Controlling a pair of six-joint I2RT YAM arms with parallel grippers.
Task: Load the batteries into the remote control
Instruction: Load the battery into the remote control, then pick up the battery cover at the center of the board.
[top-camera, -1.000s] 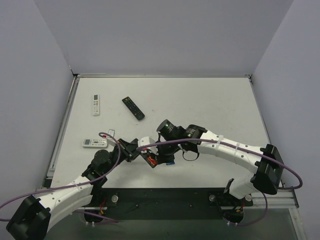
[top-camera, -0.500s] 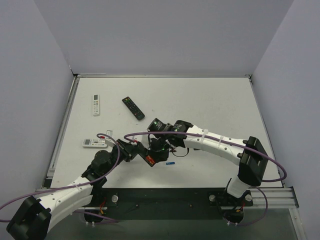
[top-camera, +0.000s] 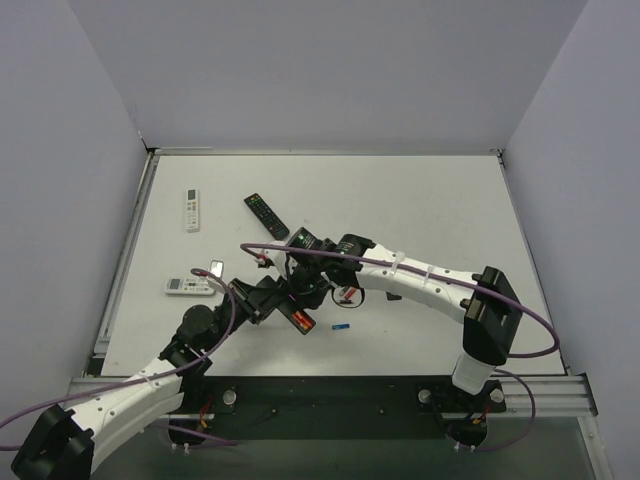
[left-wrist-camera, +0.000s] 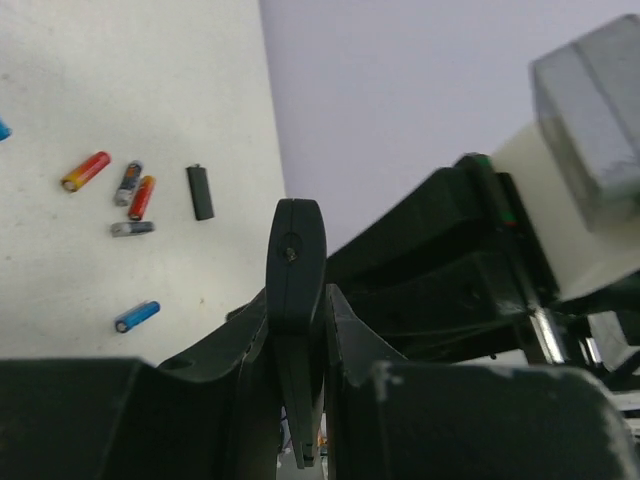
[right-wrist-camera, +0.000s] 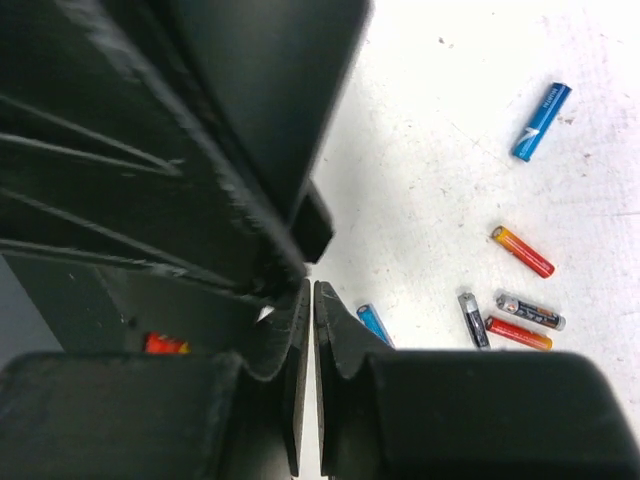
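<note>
Reaching further toward the left of the top view than half a second ago, the right gripper (top-camera: 300, 284) now crowds over the left gripper (left-wrist-camera: 297, 322), which clamps the remote control (left-wrist-camera: 295, 255) edge-on at frame centre. The right fingers (right-wrist-camera: 285, 340) are drawn together; they pinch nothing. Loose batteries (right-wrist-camera: 521, 251) lie on the tabletop (right-wrist-camera: 430, 150) at the wrist view's right, and a blue battery (top-camera: 340, 326) lies uncovered just below the arms

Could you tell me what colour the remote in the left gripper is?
Black; the remote shows best in the left wrist view.
</note>
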